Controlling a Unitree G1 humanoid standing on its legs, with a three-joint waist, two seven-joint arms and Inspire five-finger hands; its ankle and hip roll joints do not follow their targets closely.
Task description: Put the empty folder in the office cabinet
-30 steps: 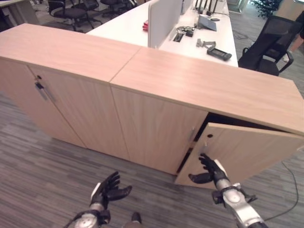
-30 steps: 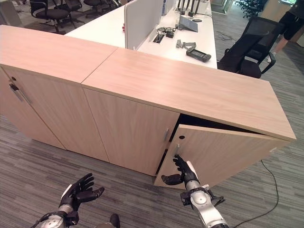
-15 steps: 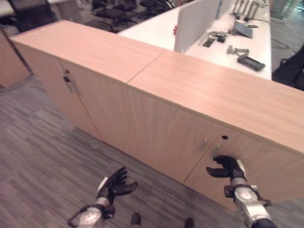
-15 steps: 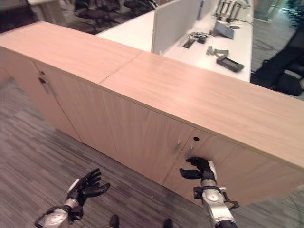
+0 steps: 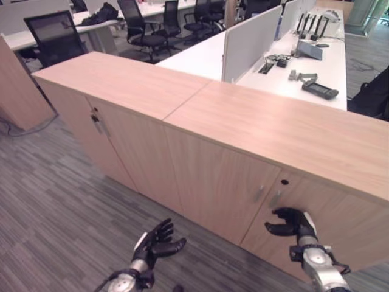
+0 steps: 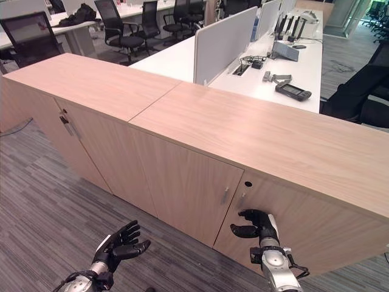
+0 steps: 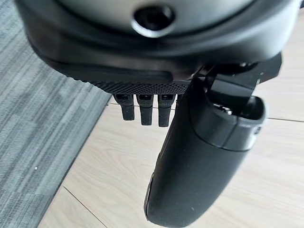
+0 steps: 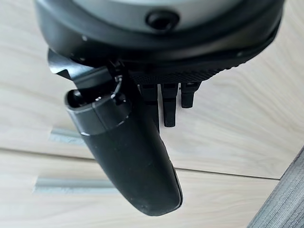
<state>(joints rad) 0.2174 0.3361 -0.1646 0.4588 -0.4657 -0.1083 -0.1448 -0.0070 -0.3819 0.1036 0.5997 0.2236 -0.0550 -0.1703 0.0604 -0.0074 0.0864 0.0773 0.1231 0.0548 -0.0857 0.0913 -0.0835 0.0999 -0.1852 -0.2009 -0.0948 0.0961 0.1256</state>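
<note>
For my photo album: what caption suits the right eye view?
Right robot hand open against the shut cabinet door.

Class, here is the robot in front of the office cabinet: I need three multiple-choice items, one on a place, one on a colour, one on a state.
1. Where is the right hand?
A. on the cabinet top
B. at the door front below the keyhole
C. on the desk

2. What colour is the desk behind the cabinet?
A. white
B. red
C. green

3. How does that door stand?
A. wide open
B. removed
C. shut

Key: 1 B, the right hand is at the door near its handle. 2 A, the desk is white. 3 C, the door lies flush with the cabinet.
</note>
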